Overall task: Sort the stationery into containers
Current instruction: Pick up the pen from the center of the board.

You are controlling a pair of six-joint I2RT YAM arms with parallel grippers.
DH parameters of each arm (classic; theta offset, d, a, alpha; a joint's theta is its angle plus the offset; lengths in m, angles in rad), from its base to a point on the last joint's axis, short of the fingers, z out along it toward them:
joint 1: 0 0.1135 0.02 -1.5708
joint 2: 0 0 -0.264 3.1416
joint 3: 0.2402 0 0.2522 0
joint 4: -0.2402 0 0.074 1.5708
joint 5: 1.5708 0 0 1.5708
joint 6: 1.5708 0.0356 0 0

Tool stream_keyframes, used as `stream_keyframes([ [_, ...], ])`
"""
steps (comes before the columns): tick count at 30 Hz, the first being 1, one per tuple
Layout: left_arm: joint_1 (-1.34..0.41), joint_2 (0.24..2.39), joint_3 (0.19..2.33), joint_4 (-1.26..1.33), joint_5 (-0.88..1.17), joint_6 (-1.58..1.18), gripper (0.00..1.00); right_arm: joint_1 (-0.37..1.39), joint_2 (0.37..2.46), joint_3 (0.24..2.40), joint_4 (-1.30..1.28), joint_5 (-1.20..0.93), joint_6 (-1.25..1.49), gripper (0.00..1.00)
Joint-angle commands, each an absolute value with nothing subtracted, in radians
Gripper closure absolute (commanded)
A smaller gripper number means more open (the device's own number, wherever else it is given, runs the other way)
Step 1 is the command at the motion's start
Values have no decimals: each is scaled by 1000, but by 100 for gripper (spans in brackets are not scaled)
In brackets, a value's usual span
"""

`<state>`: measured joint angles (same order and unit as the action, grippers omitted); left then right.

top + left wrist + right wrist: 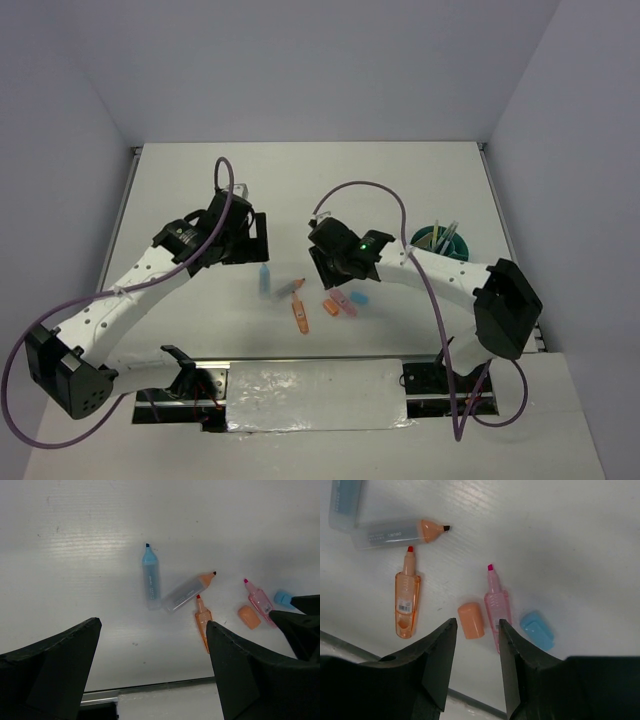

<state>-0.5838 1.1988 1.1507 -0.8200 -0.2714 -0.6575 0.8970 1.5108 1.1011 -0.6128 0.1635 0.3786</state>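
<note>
The right gripper (475,672) hovers, jaws parted and empty, above the pink highlighter (496,607) lying uncapped on the desk (580,540) beside an orange cap (471,621). It looks light, stiff and slick, so a pinch across its wider barrel seems best. The left gripper (150,675) stands wide open

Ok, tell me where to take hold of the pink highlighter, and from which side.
Grip the pink highlighter across its wider body, not the narrow uncapped neck, coming straight down from above: it lies flat on the table. The right gripper is open nearby. Mind the orange cap close beside one flank.
</note>
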Motion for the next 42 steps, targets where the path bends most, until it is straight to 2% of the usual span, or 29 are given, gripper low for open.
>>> stream_keyframes([
  [1, -580, 1144, 1137, -766, -224, -620, 1, 933, 1557, 1147, -564, 213, 433, 53],
  [4, -580, 1137, 1123, -788, -250, -611, 1, 943, 1588, 1164, -557, 176, 455, 51],
  [8, -578, 1121, 1123, -836, -322, -650, 1, 1015, 1617, 1222, -608, 247, 574, 42],
  [10, -577, 1097, 1111, -836, -331, -673, 1, 1049, 1652, 1241, -615, 261, 598, 40],
  [17, -572, 1071, 1095, -844, -325, -686, 1, 1078, 1730, 1313, -646, 268, 633, 40],
  [22, -566, 1040, 1085, -838, -313, -663, 1, 1075, 1770, 1339, -644, 250, 545, 46],
  [26, -566, 1028, 1054, -784, -227, -617, 2, 1055, 1789, 1362, -699, 279, 532, 46],
  [36, -575, 1100, 945, -589, 32, -462, 9, 968, 1531, 1198, -706, 209, 526, 47],
  [42, -666, 1320, 1011, -588, -75, -374, 12, 933, 1269, 1149, -736, 158, 453, 47],
])
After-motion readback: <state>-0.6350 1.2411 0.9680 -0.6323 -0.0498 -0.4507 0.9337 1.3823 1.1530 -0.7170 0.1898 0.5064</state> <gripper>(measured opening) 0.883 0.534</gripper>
